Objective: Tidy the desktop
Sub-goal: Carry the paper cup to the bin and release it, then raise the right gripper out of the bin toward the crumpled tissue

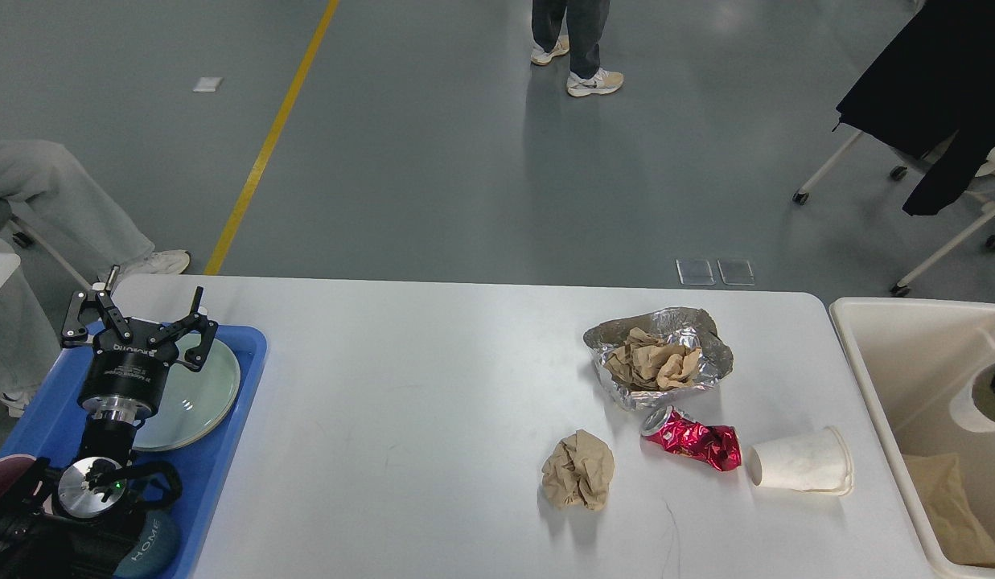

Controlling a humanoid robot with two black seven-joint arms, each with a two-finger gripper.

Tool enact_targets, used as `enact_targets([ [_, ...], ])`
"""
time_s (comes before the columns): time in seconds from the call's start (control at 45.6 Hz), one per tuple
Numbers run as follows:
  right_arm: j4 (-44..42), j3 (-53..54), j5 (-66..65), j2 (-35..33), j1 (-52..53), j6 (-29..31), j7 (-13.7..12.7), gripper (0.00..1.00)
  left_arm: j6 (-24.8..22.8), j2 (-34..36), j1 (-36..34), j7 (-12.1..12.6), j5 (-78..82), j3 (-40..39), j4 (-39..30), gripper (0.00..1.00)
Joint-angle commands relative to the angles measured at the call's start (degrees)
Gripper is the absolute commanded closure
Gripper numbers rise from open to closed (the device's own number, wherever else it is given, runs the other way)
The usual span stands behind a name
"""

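Desktop (433, 386) white, littered, grey floor (465, 161) beyond

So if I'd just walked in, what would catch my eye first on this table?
Probably the litter on the right half of the desktop: a crushed red can, a tipped white paper cup, a brown paper ball and crumpled foil holding more brown paper. At far left, the left gripper hangs open over a glass plate in a blue tray. A cream bin waits at the right edge.

Surface (400, 386): bare centre-left, open passage. Obstacles right: foil tray (662, 358), paper ball (578, 470), crushed can (693, 439), paper cup (801, 461).
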Motion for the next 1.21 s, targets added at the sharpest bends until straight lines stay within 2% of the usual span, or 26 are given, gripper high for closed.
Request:
enact_targets([
  [0.0, -12.1, 6.7, 0.1, 4.3, -13.7, -3.7, -0.1, 1.00, 0.0, 0.0, 0.0, 0.0, 0.0, 0.0, 0.0, 0.04],
  [0.153, -22.2, 10.8, 0.5, 9.6, -26.2, -10.8, -0.9, 1.00, 0.0, 0.0, -0.1, 0.0, 0.0, 0.0, 0.0, 0.04],
  [0.329, -26.6, 13.0, 0.6, 14.0, -32.8, -17.4, -5.5, 1.00, 0.0, 0.0, -0.1, -0.1, 0.0, 0.0, 0.0, 0.04],
  [0.592, -26.5, 13.7, 0.6, 14.1, -34.1, -18.0, -6.3, 1.00, 0.0, 0.0, -0.1, 0.0, 0.0, 0.0, 0.0, 0.04],
  [0.614, -26.5, 13.7, 0.6, 14.1, -34.1, -18.1, -6.2, 0.92, 0.0, 0.0, -0.1, 0.0, 0.0, 0.0, 0.0, 0.04],
  [0.658, -26.5, 13.8, 0.6, 14.0, -34.1, -18.1, -6.1, 0.66, 0.0, 0.0, -0.1, 0.0, 0.0, 0.0, 0.0, 0.04],
  [0.723, -26.5, 13.7, 0.6, 14.0, -34.1, -18.2, -5.9, 0.14, 0.0, 0.0, -0.1, 0.0, 0.0, 0.0, 0.0, 0.04],
  [0.745, -26.6, 13.7, 0.6, 14.0, -34.1, -18.2, -5.9, 0.00, 0.0, 0.0, -0.1, 0.0, 0.1, 0.0, 0.0, 0.04],
  [1.184, -25.5, 13.5, 0.3, 12.5, -31.0, -16.7, -6.2, 0.00, 0.0, 0.0, -0.1, 0.0, 0.0, 0.0, 0.0, 0.04],
])
